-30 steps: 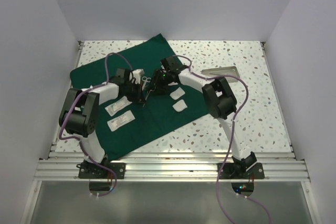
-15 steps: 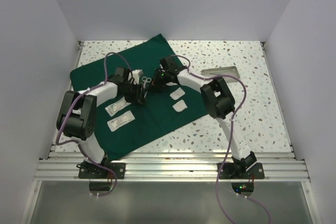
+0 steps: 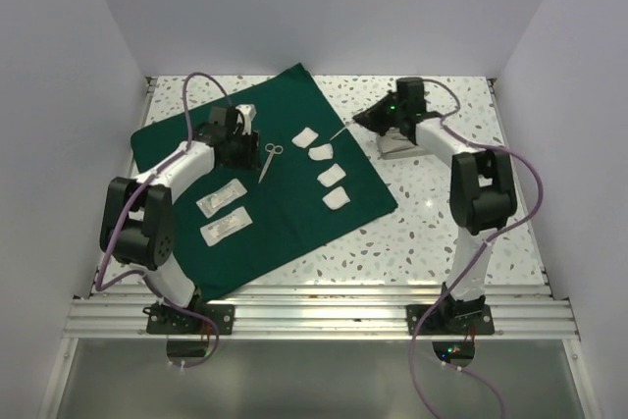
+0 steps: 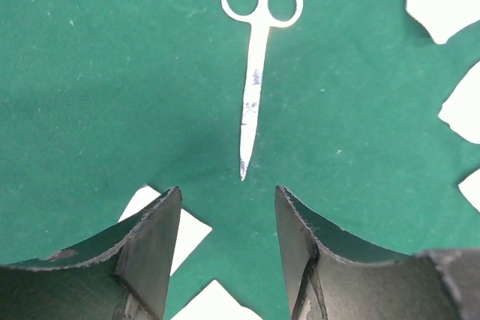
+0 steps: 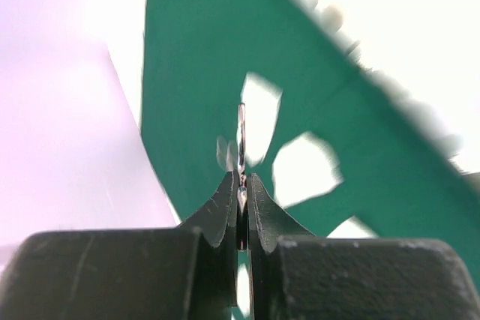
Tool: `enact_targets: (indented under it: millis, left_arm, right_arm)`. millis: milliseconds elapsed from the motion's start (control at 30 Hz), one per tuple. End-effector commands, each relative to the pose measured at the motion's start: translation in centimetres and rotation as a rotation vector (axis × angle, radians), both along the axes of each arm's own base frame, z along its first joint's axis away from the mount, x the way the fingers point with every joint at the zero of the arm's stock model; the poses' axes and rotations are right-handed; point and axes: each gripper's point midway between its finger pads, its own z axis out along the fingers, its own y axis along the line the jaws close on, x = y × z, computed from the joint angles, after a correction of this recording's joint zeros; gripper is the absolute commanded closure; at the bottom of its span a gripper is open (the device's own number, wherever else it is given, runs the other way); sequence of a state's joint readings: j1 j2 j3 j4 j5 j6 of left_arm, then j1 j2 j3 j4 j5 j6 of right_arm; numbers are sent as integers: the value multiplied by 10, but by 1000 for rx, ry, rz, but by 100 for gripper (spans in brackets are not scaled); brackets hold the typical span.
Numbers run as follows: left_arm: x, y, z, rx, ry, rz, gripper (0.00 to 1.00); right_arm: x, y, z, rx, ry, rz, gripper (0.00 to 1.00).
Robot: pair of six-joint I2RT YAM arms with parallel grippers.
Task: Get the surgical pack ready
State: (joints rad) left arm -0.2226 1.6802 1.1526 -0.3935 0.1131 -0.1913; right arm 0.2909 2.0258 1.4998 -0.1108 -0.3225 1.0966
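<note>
**Surgical pack, laid out.**
- Dark green drape [image 3: 289, 228]: flat on the speckled desk [image 3: 491, 233], left of centre.
- On the drape: scissors [image 3: 268, 161] at upper middle, four gauze pads [image 3: 333, 175] in a row at right, two white packets [image 3: 220, 200] at left.
- Steel tray [image 3: 395, 151]: on the desk at upper right, beside the drape.
- Left fingers [image 3: 240, 147]: partly spread, empty, just short of the scissors' tip.
- Right fingers [image 3: 361, 121]: pinched tight on a thin steel instrument [image 5: 241, 129], at the drape's upper right edge.

Laboratory robot test cell. Plain white walls [image 3: 59, 95] enclose a speckled tabletop [image 3: 442, 233]. Aluminium rails [image 3: 324, 313] span the frame's bottom.
</note>
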Motion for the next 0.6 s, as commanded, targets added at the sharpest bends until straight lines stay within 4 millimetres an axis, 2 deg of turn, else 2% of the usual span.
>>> enact_targets:
  millis: [0,33,67,100,133,200,300,400,433,567]
  left_arm:
    - [11,8,2,24,-12,38,43]
    - [12,8,2,25,-13,39,43]
    - [13,8,2,28,-12,41,43]
    - [15,9,3,32,-16,46,42]
    - [15,9,2,34,-15,46,42]
    - [16,9,1,33,-8,49,41]
    - [16,7,-5,36,15,48,41]
    - [17,7,-8,42,26,49,40]
    - [17,8,-10,47,34,48,40]
    - [25,7,-10,59,43,48,39]
  right_arm:
    - [33,-80,32,10,-100,-265,100]
    - [36,-96,33,13,-96,-324,100]
    - [37,-109,27,18,-90,-361,100]
    - [40,-130,27,25,-87,-425,100]
    - [43,-145,32,13,-112,-479,100]
    - [43,-171,24,-7,-100,-548,100]
    - [48,-192,10,-13,-80,-587,100]
    - [50,-197,-1,-51,-66,-601,100]
    - [50,-212,-4,-60,-52,-629,100]
    - [46,-222,-13,-114,-19,-636,100]
